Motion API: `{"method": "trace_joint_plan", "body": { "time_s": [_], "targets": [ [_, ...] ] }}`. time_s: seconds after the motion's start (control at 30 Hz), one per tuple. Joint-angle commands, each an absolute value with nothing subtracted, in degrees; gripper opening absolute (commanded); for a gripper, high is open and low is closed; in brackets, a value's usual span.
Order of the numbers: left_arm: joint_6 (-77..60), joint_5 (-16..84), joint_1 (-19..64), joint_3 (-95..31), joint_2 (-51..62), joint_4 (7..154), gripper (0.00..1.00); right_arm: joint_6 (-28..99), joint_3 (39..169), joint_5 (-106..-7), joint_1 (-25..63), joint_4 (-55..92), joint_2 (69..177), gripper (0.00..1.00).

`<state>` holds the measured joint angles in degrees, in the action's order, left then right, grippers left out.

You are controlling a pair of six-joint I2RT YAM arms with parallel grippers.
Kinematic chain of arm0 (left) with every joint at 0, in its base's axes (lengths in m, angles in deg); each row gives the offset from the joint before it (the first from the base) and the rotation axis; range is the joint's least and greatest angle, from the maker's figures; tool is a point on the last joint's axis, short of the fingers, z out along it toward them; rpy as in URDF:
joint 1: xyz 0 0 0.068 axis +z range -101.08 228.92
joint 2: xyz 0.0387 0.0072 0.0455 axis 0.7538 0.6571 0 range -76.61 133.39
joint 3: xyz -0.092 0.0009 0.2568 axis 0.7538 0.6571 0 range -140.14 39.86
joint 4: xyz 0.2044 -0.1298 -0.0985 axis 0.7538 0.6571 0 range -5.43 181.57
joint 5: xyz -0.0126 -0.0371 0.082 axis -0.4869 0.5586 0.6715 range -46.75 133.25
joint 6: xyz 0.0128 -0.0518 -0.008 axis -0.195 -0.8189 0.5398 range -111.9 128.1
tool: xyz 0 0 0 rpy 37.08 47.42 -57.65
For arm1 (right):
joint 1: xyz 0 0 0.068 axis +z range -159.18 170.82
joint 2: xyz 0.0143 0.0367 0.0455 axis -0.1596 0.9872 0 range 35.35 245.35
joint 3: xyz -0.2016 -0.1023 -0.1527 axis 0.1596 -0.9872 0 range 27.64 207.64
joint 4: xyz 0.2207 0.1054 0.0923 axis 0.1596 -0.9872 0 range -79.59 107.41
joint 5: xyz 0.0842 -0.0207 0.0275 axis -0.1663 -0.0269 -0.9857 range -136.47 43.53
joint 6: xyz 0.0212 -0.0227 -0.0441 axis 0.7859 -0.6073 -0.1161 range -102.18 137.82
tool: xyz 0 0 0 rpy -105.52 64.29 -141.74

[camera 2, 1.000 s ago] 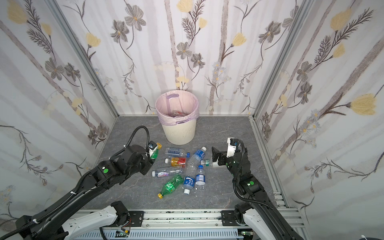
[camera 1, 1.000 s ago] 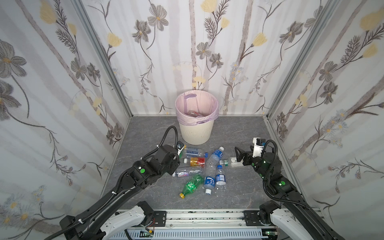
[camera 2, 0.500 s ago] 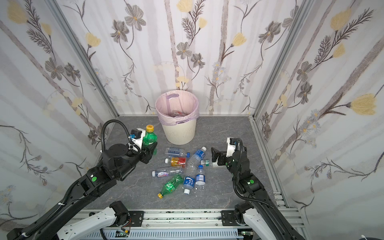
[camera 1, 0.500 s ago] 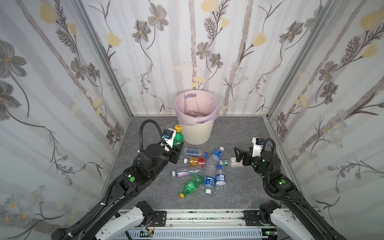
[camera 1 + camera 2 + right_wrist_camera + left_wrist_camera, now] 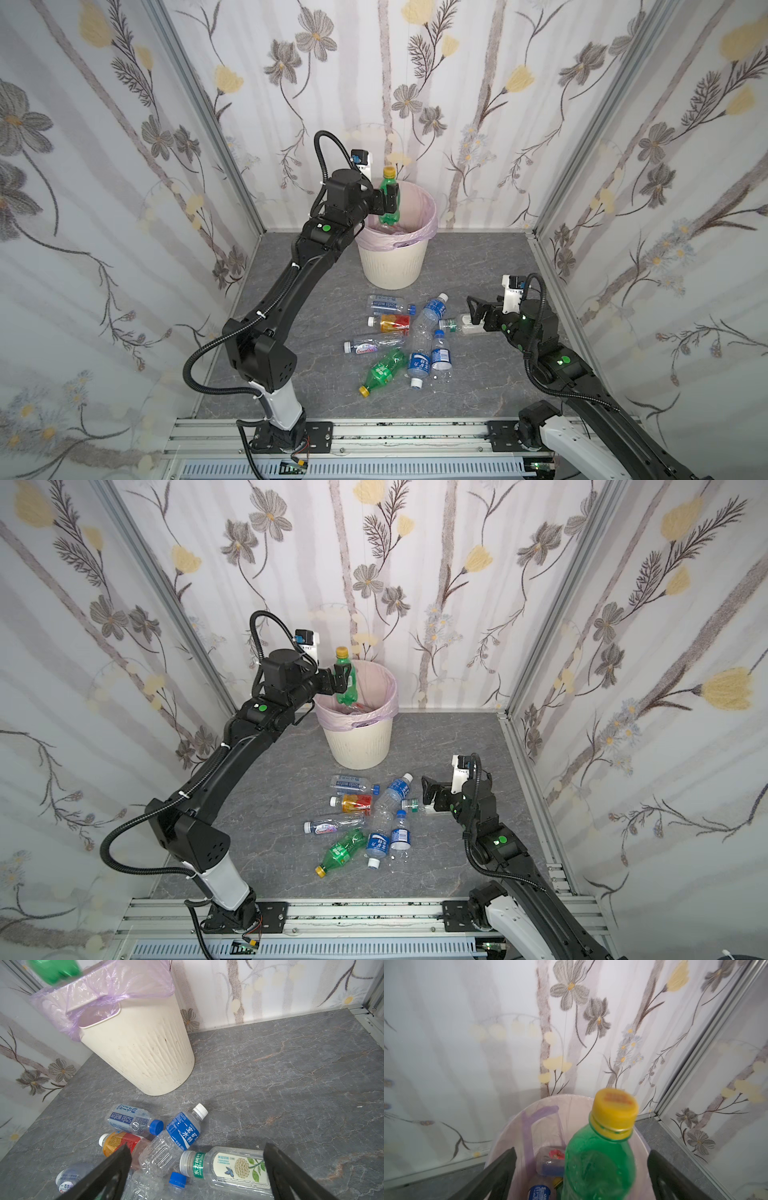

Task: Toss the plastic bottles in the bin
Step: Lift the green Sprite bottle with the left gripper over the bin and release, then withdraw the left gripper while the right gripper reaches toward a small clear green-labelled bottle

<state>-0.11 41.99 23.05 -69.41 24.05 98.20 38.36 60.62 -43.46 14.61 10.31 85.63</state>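
L fingers (image 5: 496, 1174) wide, arm out over bin (image 5: 395, 262), green bottle (image 5: 390, 199) free; R fingers (image 5: 116, 1165) wide.

A grey, marble-veined surface (image 5: 478, 266) fills the middle of both top views. Pale wallpaper (image 5: 478, 83) printed with grey and yellow flowers encloses it at 9, 12 and 3 o'clock, the panels joined by aluminium corner posts (image 5: 210, 120). An aluminium rail (image 5: 415, 432) runs along 6 o'clock.
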Motion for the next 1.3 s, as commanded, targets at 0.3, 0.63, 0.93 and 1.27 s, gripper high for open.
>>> {"method": "trace_joint_plan", "body": {
  "time_s": [0.3,0.63,0.93,1.27],
  "targets": [
    [-0.61,46.07,23.17,-49.48,6.04,97.48,1.0,30.9,64.72,-38.68,14.72,5.22,87.46,1.0],
    [2.0,49.75,23.75,-21.31,-19.08,97.66,1.0,4.99,75.95,-41.7,14.89,-2.13,100.0,1.0],
    [0.41,49.91,24.75,-5.27,-30.15,99.15,1.0,-13.44,78.35,-40.6,21.42,-13.65,109.13,1.0],
    [0.0,50.45,24.95,-0.34,-34.42,99.33,1.0,-18.21,80.11,-38.97,19.97,-16.43,118.25,1.0]
  ]
}}
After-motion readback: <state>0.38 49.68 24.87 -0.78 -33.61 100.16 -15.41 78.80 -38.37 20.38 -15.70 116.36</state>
